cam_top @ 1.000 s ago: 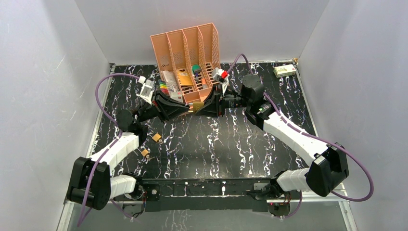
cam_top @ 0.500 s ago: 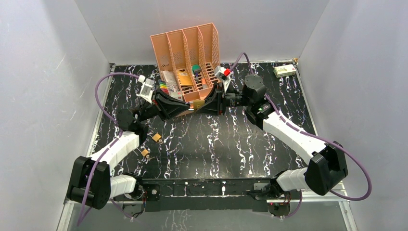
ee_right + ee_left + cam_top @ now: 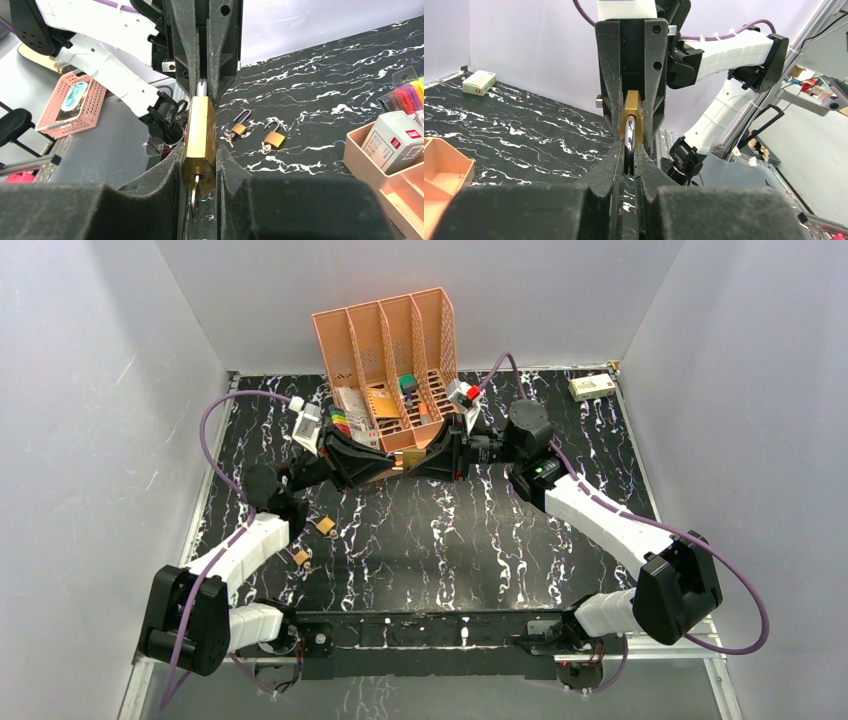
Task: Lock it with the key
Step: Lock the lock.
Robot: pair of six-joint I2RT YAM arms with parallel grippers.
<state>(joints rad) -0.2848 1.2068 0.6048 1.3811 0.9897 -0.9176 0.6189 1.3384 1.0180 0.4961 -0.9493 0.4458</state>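
The key point(image 3: 194, 199) is seated in the base of the padlock point(image 3: 198, 132), long axis left-right, bow rightward. The body is clamped by the right end effector point(image 3: 198, 152), the shackle point(image 3: 630, 137) by the left end effector point(image 3: 629, 151). Markers point(image 3: 411, 96) are held in the orange organiser point(image 3: 385, 335).

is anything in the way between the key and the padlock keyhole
Nothing visible. The key already sits in the keyhole at the base of the padlock. The right gripper has its jaws clamped on the brass body, and the left gripper pinches the shackle.
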